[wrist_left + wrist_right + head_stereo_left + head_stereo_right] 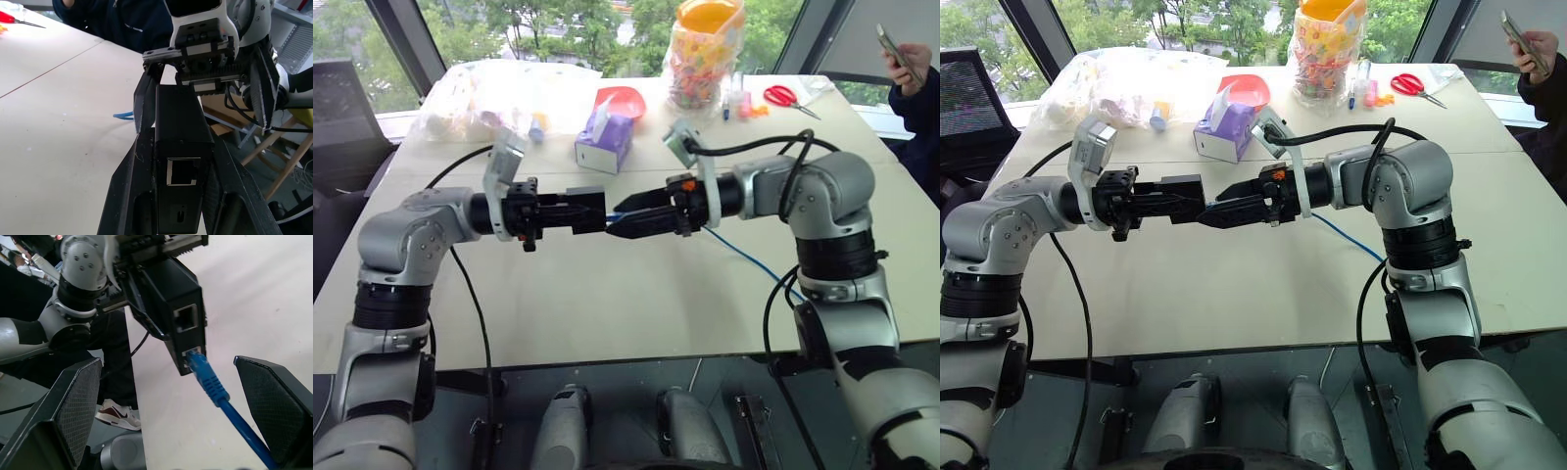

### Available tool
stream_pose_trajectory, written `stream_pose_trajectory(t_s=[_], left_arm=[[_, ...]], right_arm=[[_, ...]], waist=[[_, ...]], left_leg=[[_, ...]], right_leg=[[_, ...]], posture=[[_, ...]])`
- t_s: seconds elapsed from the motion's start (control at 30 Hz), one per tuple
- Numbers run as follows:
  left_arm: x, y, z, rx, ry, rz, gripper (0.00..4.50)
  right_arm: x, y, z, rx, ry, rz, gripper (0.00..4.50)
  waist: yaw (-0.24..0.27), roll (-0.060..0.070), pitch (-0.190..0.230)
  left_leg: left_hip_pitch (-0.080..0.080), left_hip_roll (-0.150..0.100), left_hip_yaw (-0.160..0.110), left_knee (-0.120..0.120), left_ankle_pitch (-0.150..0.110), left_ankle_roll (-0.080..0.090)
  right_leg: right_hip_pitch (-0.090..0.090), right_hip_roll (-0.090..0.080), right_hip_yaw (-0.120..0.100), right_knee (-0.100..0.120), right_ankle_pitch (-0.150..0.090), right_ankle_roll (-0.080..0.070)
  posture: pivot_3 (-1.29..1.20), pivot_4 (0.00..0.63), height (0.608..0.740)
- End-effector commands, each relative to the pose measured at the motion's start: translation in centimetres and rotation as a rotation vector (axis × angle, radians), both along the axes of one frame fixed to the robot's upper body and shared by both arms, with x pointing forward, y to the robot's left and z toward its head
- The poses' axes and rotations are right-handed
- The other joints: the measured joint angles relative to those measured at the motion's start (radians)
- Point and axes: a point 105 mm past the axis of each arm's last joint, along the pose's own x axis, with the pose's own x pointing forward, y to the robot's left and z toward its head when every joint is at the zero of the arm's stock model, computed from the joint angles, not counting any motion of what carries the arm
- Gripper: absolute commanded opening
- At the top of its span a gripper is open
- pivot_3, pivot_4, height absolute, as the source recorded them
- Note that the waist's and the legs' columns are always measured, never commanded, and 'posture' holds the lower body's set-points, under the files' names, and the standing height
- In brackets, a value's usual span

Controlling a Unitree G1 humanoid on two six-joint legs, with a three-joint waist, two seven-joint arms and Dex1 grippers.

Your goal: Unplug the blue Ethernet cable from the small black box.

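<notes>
Above the pale wooden table (607, 304), the left gripper (570, 211) has its two black fingers clenched on the small matte black box (173, 308), holding it level in the air with its ports facing the other arm. The thin blue Ethernet cable (215, 391) has its plug at the box's lower port; whether it is seated I cannot tell. The cable trails down over the table's near edge on the robot's right. The right gripper (176, 406) faces the box with fingers spread wide either side of the plug, gripping nothing. Farther back sit a purple tissue box (604, 140) and red-handled scissors (785, 97).
</notes>
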Motion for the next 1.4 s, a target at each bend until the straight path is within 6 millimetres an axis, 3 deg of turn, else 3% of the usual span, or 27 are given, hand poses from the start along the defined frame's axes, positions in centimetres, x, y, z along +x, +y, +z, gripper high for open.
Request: stream_pose_trajectory(t_s=[0.03, 0.1, 0.23, 0.47, 0.53, 0.63, 1.3, 1.4], left_arm=[[-0.6, -0.1, 1.4, -0.024, -0.054, -0.016, 0.53], [-0.7, 0.0, 1.4, -0.023, -0.052, -0.014, 0.53], [-0.7, 0.0, 1.3, -0.023, -0.048, -0.009, 0.53], [-0.7, 0.1, 1.1, -0.017, -0.046, -0.008, 0.53], [-0.8, 0.2, 1.1, -0.014, -0.045, -0.009, 0.53], [-0.9, 0.3, 1.1, -0.012, -0.045, -0.010, 0.53], [-1.1, 0.9, 1.2, -0.005, -0.046, -0.008, 0.53], [-1.1, 0.8, 1.1, -0.003, -0.047, -0.010, 0.53]], right_arm=[[-0.5, 0.6, 1.4, 0.042, -0.018, 0.035, 4.48], [-0.6, 0.6, 1.5, 0.046, -0.014, 0.034, 4.48], [-0.8, 0.7, 1.5, 0.034, -0.008, 0.044, 3.32], [-1.0, 0.8, 1.3, 0.022, -0.012, 0.058, 3.32], [-1.0, 0.7, 1.3, 0.019, -0.012, 0.058, 2.76], [-0.9, 0.6, 1.1, 0.013, -0.012, 0.057, 1.46], [-1.2, 0.3, 0.8, -0.004, -0.011, 0.079, 1.46], [-1.2, 0.2, 0.8, -0.004, -0.012, 0.079, 0.63]], waist=[[0.000, 0.000, 0.000], [-0.001, 0.000, 0.000], [0.001, 0.000, 0.000], [-0.001, 0.000, 0.000], [0.000, 0.000, 0.000], [0.000, 0.000, 0.000], [-0.001, 0.000, 0.000], [0.000, 0.000, 0.000]], left_leg=[[0.000, 0.000, 0.000, 0.000, 0.000, 0.000], [0.000, 0.000, 0.000, 0.000, 0.000, 0.000], [0.000, 0.000, 0.000, 0.000, 0.000, 0.000], [0.000, 0.000, 0.000, 0.000, 0.000, 0.000], [0.000, 0.000, 0.000, 0.000, 0.000, 0.000], [-0.001, 0.000, 0.000, 0.000, 0.000, 0.000], [-0.001, 0.000, 0.000, 0.000, 0.000, 0.000], [-0.001, 0.000, 0.000, 0.000, 0.000, 0.000]], right_leg=[[0.000, 0.000, 0.000, 0.000, 0.000, 0.000], [0.000, 0.000, 0.000, 0.000, 0.000, 0.000], [0.000, 0.000, 0.000, 0.000, 0.000, 0.000], [0.000, 0.000, 0.000, 0.000, 0.000, 0.000], [0.000, 0.000, 0.000, 0.000, 0.000, 0.000], [0.000, 0.000, 0.000, 0.000, -0.001, -0.001], [-0.001, 0.000, 0.000, 0.000, -0.002, -0.003], [-0.001, 0.000, 0.000, 0.000, -0.002, -0.003]], posture=[[0.00, 0.150, 0.735], [0.00, 0.150, 0.735], [0.00, 0.150, 0.735], [0.00, 0.150, 0.735], [0.00, 0.150, 0.735], [0.00, 0.150, 0.735], [0.00, 0.150, 0.735], [0.00, 0.150, 0.735]])
